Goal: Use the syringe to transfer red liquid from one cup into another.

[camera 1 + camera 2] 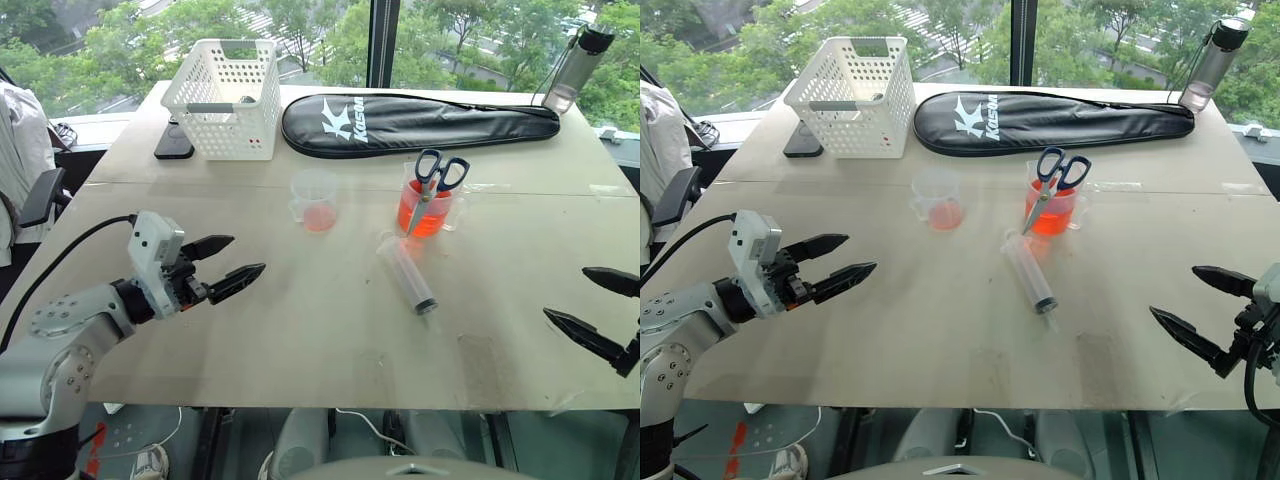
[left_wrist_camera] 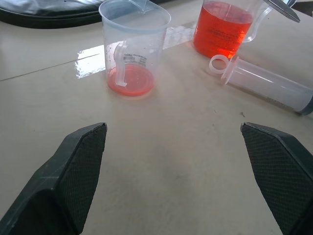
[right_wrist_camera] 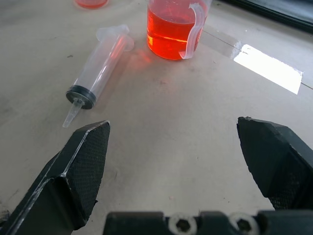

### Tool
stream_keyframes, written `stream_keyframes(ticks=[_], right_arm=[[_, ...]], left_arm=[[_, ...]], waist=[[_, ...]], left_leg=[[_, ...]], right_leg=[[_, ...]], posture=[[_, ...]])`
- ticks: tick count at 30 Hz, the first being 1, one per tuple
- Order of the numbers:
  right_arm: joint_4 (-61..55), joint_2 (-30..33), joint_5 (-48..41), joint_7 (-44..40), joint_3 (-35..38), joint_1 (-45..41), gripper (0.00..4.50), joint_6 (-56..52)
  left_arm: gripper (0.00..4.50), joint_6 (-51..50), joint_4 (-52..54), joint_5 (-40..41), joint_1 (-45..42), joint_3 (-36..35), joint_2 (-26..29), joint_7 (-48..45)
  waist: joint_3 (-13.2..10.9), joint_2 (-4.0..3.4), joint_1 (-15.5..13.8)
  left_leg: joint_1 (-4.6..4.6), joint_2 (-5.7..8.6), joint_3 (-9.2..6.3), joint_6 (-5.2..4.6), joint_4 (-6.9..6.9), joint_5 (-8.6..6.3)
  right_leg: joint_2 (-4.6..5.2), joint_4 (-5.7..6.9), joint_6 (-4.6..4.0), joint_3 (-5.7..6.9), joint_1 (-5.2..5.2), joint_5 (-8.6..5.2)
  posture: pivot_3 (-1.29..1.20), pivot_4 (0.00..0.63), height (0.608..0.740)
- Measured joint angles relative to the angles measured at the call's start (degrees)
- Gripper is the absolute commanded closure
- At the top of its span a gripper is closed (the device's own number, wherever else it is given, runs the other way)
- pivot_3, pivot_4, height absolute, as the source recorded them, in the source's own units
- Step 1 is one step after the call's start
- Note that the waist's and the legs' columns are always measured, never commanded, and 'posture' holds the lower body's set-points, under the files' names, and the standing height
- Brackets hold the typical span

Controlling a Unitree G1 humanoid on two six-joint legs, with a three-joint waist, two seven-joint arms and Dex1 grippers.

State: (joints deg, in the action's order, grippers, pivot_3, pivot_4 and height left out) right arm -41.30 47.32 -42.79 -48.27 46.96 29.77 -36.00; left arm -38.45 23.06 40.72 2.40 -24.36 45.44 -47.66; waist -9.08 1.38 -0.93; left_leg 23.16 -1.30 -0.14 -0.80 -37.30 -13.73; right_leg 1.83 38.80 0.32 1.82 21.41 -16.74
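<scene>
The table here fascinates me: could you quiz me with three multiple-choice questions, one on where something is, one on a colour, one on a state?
1. Where are the scissors?
A. In the basket
B. Standing in the fuller cup
C. Flat on the table

2. What colour is the liquid?
A. Blue
B. Green
C. Orange-red

3. How is the syringe?
A. Lying on the table
B. Held by a claw
C. Upright in a cup

Answers: 1 B, their handles stick out of the fuller cup. 2 C, both cups hold orange-red liquid. 3 A, it lies free, and both the left claw and the right claw are open and apart from it.
</scene>
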Motion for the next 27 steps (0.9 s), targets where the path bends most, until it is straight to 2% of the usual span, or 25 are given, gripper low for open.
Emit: stream_keyframes(ticks=[2, 5, 8, 10, 14, 15, 16, 19, 20, 24, 27], right_arm=[[0.01, -0.04, -0.12, 0.40, -0.12, -0.44, 0.00, -0.19], [-1.28, -1.07, -4.59, 9.02, -3.79, -10.84, 0.00, -3.21], [-2.74, -0.59, -9.39, 14.27, -6.49, -15.51, 0.00, -6.68], [-2.63, 1.99, -12.65, 18.13, -8.77, -19.38, 0.00, -10.62], [-2.31, 12.01, -16.76, 27.98, -16.12, -30.28, 0.00, -22.14], [-1.62, 13.14, -18.30, 30.89, -19.32, -34.78, 0.00, -24.96], [-1.51, 13.19, -18.50, 31.23, -19.63, -35.06, 0.00, -25.24], [6.80, 11.10, -30.72, 39.86, -29.03, -51.38, 0.00, -31.57], [11.57, 10.00, -37.03, 45.46, -33.61, -59.12, 0.00, -34.07], [23.65, 6.44, -49.22, 60.96, -44.24, -71.84, 0.00, -37.68], [32.39, 3.58, -54.83, 70.47, -49.99, -78.67, 0.00, -37.87]], left_arm=[[0.03, -0.01, -0.10, 0.02, -0.29, 0.17, -0.03, 0.10], [0.03, -1.24, -0.39, 0.64, -8.79, 3.35, -1.14, 2.68], [0.03, -1.96, 1.18, 1.24, -11.72, 4.71, -1.16, 4.18], [0.03, -2.77, 1.25, 1.44, -13.36, 6.05, -1.40, 5.03], [0.03, -3.34, 3.43, 0.93, -14.84, 9.47, -0.87, 5.38], [0.03, -2.87, 4.39, 0.24, -15.29, 11.12, -0.86, 5.41], [0.03, -2.78, 4.63, 0.09, -15.34, 11.38, -0.86, 5.41], [0.03, -2.19, 5.15, -0.18, -15.72, 12.42, -0.85, 4.91], [0.03, -1.91, 5.21, -0.22, -16.09, 13.33, -0.96, 4.67], [0.03, -0.59, 5.11, -1.26, -15.74, 14.25, -1.21, 3.82], [0.03, 0.06, 5.00, -1.35, -16.01, 14.97, -1.41, 3.54]], waist=[[0.00, 0.00, 0.00], [-0.07, 0.07, 0.00], [-0.05, 0.09, 0.06], [-0.08, 0.04, 0.17], [-0.11, 0.07, 0.29], [-0.11, 0.08, 0.19], [-0.11, 0.08, 0.12], [-0.31, -0.02, 0.65], [-0.33, 0.00, 0.87], [-0.39, 0.11, 0.82], [-0.39, 0.11, 0.52]], left_leg=[[-0.02, 0.00, 0.00, 0.00, 0.00, 0.00], [-0.09, 0.00, -0.01, 0.00, -0.07, 0.02], [-0.20, 0.00, 0.07, -0.01, -0.04, 0.02], [-0.14, 0.02, 0.19, -0.02, 0.00, 0.01], [-0.01, 0.02, 0.29, -0.01, 0.08, 0.02], [0.06, 0.02, 0.28, -0.01, 0.08, 0.02], [0.10, 0.02, 0.28, -0.01, 0.10, 0.02], [0.21, 0.02, 0.32, -0.02, -0.01, 0.02], [0.18, 0.02, 0.32, -0.02, -0.01, 0.03], [0.39, 0.03, 0.21, -0.02, -0.06, 0.03], [0.71, 0.05, 0.26, 0.00, -0.13, 0.05]], right_leg=[[0.00, 0.00, 0.00, 0.00, 0.00, 0.00], [-0.02, 0.04, 0.22, 0.01, -0.07, -0.10], [-0.01, 0.03, 0.13, -0.06, -0.16, -0.05], [-0.01, 0.04, 0.01, -0.20, -0.07, 0.03], [-0.01, 0.03, 0.01, -0.27, 0.12, 0.04], [-0.02, 0.03, 0.01, -0.27, 0.20, 0.03], [-0.02, 0.02, 0.01, -0.27, 0.23, 0.04], [-0.04, 0.04, 0.02, -0.33, 0.33, 0.05], [-0.04, 0.06, 0.01, -0.33, 0.32, 0.05], [-0.05, 0.06, 0.00, -0.23, 0.43, 0.06], [-0.03, 0.08, 0.04, -0.26, 0.73, 0.09]], posture=[[0.00, 0.150, 0.724], [0.00, 0.150, 0.724], [0.00, 0.150, 0.724], [0.00, 0.150, 0.724], [0.00, 0.150, 0.724], [0.00, 0.150, 0.724], [0.00, 0.150, 0.724], [0.00, 0.150, 0.724], [0.00, 0.150, 0.724], [0.00, 0.150, 0.724], [0.00, 0.150, 0.724]])
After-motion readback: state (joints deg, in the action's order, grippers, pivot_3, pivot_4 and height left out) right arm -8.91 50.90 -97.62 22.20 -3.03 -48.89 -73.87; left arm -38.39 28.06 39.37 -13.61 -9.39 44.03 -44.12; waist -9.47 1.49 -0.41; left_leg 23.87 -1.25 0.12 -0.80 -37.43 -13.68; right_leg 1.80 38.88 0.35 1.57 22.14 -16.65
